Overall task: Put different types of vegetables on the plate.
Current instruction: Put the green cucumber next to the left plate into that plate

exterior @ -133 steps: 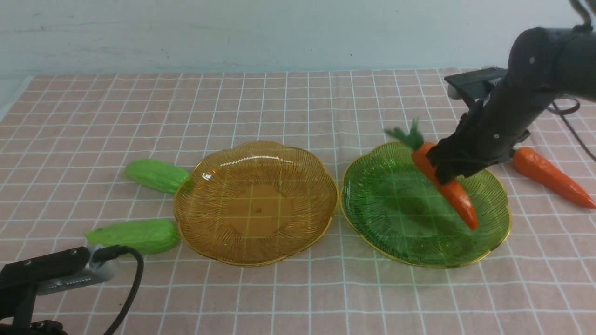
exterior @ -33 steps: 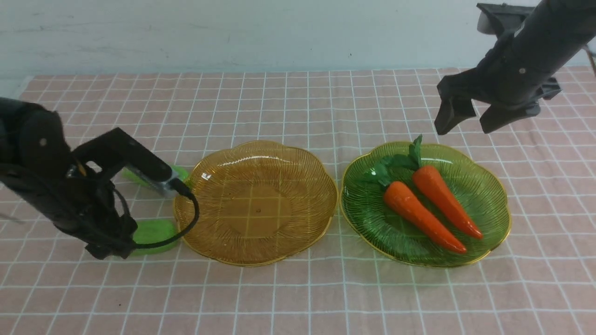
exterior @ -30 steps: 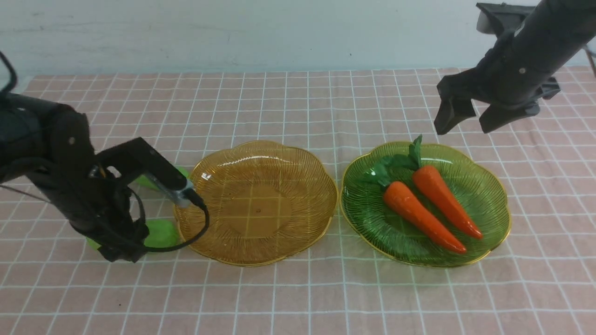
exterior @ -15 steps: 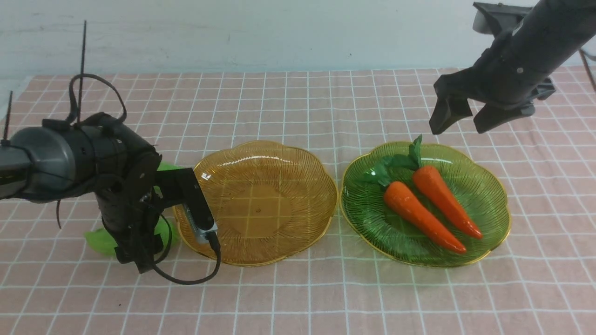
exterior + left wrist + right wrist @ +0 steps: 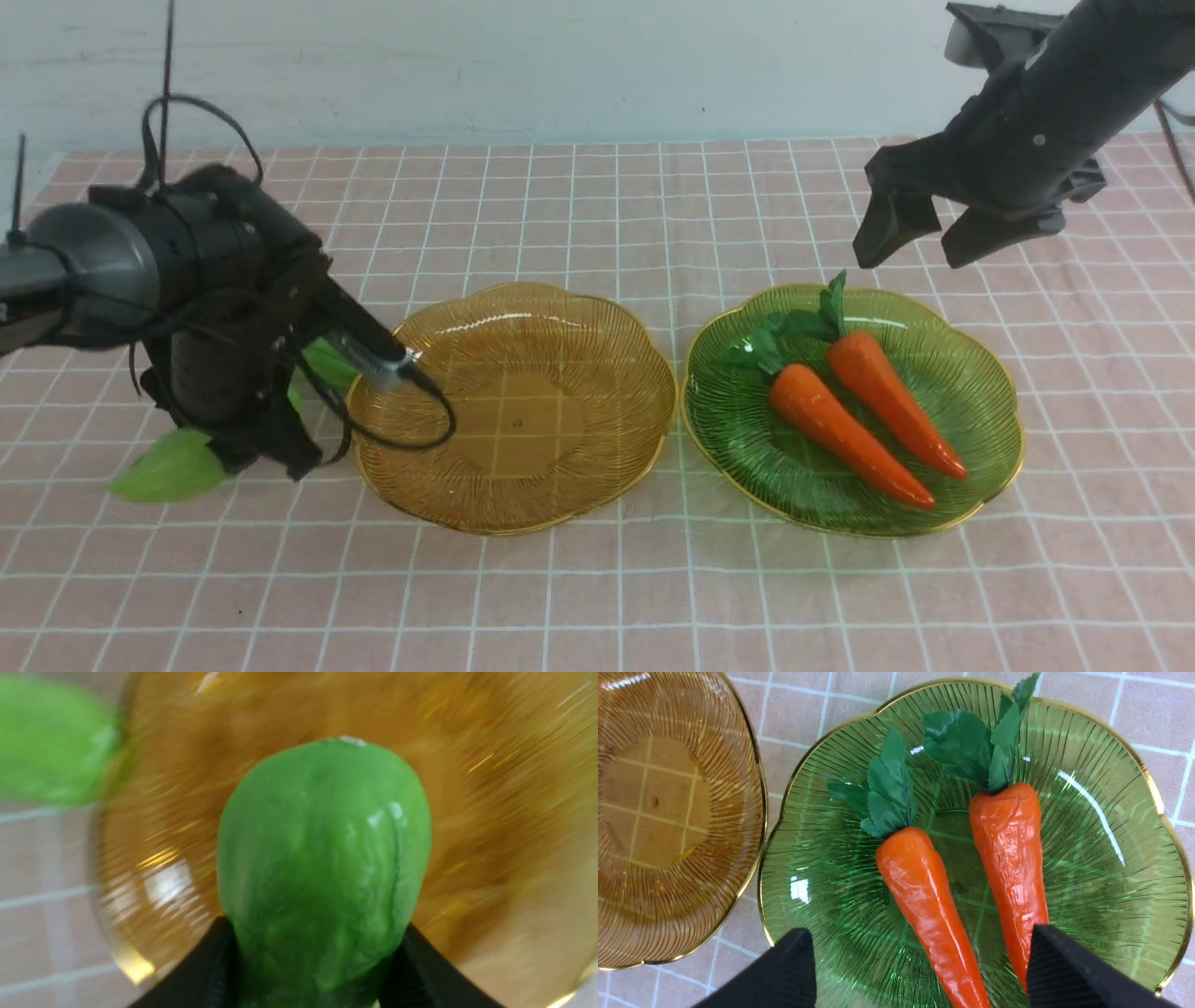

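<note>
My left gripper is shut on a light-green ridged gourd, held tilted just left of the amber plate. In the left wrist view the gourd fills the gap between the black fingers, with the amber plate blurred behind it. A second gourd lies on the cloth behind my left arm, by the amber plate's rim. Two orange carrots lie side by side in the green plate. My right gripper hangs open and empty above that plate's far edge.
A pink checked cloth covers the table. The two glass plates nearly touch at the middle. A black cable from my left wrist loops over the amber plate's left rim. A pale wall stands behind the table.
My left gripper has closed on the near gourd and lifted it, swinging its free end out to the left. My right arm has set both carrots in the green plate and risen.
</note>
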You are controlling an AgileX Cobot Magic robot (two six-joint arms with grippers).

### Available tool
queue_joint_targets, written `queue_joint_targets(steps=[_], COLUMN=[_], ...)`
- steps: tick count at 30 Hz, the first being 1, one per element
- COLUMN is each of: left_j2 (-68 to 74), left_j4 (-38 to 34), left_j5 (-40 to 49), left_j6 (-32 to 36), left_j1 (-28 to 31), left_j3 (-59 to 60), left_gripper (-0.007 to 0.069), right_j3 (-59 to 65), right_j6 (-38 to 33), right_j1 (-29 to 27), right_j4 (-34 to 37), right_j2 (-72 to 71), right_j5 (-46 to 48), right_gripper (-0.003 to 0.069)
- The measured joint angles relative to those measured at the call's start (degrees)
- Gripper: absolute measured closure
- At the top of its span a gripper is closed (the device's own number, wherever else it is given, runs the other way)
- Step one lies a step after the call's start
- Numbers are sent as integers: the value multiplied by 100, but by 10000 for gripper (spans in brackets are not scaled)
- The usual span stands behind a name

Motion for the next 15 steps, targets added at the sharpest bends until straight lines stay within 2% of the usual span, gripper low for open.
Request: queue_joint_targets(steps=[2,7,10,13,15], left_j2=[56,265,381,385,392], left_j4=[-406,-876,-1038,-1030,-1012], left_j5=[-275,-507,-583,-1038,-1349], left_j6=[0,-96,-361,-704,-1506], left_j1=[0,0,0,121,577], left_j3=[-13,-13,-13,-13,-13], left_gripper=[301,223,96,-13,-51], right_j3=[0,0,0,0,0], right_j6=[0,0,0,0,0], right_j1=[0,0,0,0,0], right_j4=[0,0,-5,-11,-5], right_j2=[0,0,0,0,0], right_j5=[0,0,0,0,0], right_gripper=[108,108,108,108,108])
